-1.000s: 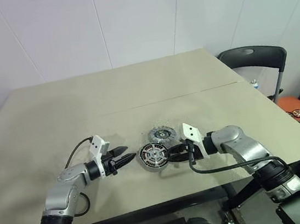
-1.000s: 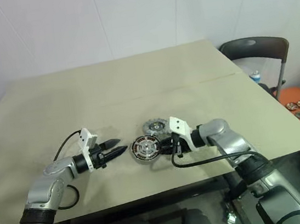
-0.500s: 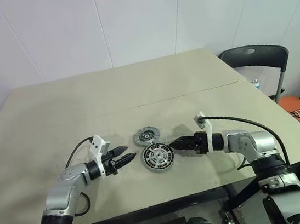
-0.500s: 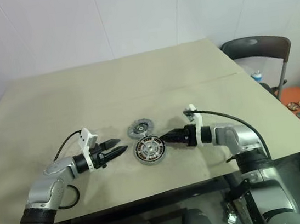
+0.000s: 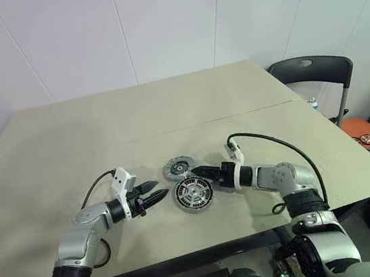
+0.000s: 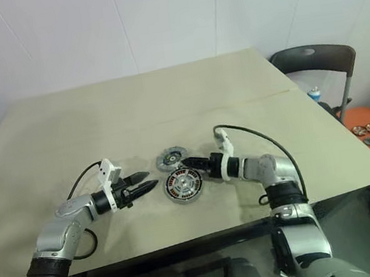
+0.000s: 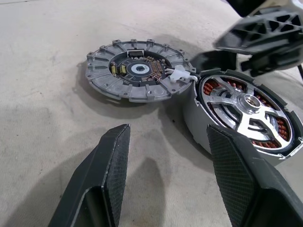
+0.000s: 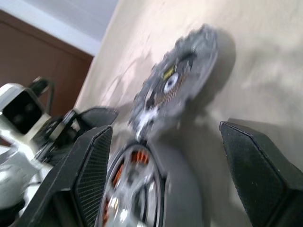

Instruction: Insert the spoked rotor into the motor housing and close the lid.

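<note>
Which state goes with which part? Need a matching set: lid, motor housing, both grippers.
1. lid
2. motor housing
3. left gripper
4. right gripper

A. open, just left of the housing, holding nothing
B. grey notched disc lying flat, beyond the housing
C. copper windings under silver spokes
D. open, reaching in from the right, by the lid's near edge

Pairs: 1-B, 2-C, 3-A, 4-D
</note>
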You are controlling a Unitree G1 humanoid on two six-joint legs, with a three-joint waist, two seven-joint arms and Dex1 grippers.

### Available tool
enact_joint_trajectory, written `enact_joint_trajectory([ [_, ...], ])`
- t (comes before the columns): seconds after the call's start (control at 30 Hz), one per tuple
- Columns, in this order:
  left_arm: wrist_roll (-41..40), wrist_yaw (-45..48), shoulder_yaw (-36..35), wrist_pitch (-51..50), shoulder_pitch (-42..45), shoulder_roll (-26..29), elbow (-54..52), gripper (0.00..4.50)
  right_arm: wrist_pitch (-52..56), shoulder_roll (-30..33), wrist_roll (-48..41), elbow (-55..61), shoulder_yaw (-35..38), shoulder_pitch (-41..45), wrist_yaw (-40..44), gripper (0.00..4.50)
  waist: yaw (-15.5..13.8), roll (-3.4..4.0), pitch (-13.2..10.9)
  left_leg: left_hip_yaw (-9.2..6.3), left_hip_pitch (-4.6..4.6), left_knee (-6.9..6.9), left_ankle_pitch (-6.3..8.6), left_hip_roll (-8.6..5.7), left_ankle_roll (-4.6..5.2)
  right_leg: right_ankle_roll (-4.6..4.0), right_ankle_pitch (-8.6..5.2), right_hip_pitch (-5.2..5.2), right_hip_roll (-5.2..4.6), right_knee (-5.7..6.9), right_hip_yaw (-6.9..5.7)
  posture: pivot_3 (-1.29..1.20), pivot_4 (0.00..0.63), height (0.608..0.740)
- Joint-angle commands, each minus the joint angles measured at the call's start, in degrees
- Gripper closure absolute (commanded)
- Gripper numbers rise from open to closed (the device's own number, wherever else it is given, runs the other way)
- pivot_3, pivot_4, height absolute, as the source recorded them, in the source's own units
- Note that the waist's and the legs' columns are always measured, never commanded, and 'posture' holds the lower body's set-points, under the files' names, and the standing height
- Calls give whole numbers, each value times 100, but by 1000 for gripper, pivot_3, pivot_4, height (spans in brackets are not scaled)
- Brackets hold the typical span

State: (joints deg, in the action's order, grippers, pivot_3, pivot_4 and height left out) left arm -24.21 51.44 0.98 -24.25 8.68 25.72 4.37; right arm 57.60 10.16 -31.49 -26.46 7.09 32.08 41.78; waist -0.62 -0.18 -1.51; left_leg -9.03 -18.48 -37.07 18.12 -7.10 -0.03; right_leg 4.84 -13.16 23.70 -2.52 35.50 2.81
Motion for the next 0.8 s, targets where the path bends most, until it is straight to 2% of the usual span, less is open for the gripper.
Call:
enact_joint_trajectory([
  [0.03,15,-28,-65,92,42,7,-126,1748,-438,-183,194,-141,-124,239,-156,720,1,0,0,0,0,0,0,0,0,0,0,0,0,-1,0,0,0,740],
  [0.33,9,-110,-86,98,16,3,-165,1748,-1058,-588,497,-509,-167,366,-614,720,79,1,1,0,8,0,-3,0,-6,0,0,-1,1,11,1,0,0,740],
  [0.43,7,-132,-90,101,0,5,-179,1748,-1135,-643,481,-512,-180,351,-588,1344,128,3,1,-1,9,-2,-4,0,-7,0,0,-3,2,14,1,0,0,740],
  [0.73,49,-211,-77,136,-4,19,-155,1748,-1032,-613,360,-544,-84,349,-574,4372,139,5,3,-1,16,-4,-5,0,-8,-1,1,-11,2,15,1,0,0,740],
  [0.8,50,-217,-82,141,-3,22,-150,1748,-890,-590,273,-405,-128,303,-441,4471,118,8,2,-4,18,-6,-6,0,-9,-1,0,-15,2,15,-1,0,0,740],
])
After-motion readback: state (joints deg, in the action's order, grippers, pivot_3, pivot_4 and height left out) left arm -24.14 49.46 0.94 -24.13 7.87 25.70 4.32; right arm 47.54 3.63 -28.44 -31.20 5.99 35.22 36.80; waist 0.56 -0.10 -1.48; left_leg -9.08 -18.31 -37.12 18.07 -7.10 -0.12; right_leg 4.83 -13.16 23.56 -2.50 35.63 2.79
